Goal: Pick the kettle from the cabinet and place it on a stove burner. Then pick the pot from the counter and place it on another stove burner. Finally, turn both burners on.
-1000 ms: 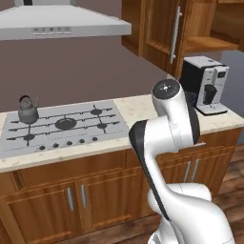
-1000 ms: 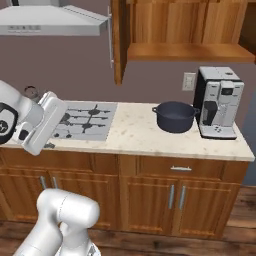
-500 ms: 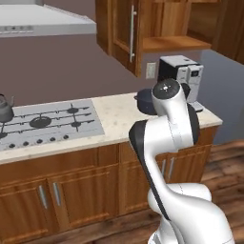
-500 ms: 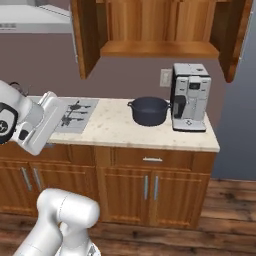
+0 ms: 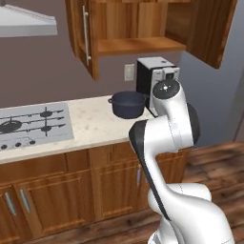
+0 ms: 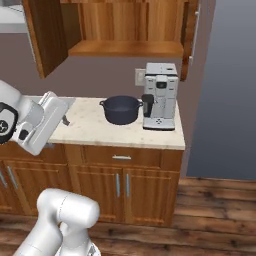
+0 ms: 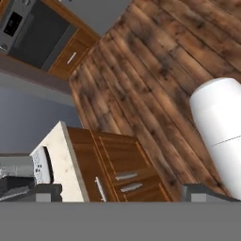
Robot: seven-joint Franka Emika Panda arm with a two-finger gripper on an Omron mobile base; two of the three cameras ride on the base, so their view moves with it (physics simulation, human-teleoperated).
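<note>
Left base view: one pot sits on the counter, just beside one coffee machine. One wall cabinet hangs above with both doors swung wide. Three burners show on the cooktop.

Right base view: the same single pot stands left of the machine, on the counter; the gripper hangs near the counter's left end, grasping nothing.

Hand view: two fingertips stand wide apart, empty, over one wooden floor.

A white-and-black coffee machine stands beside a wall outlet.
</note>
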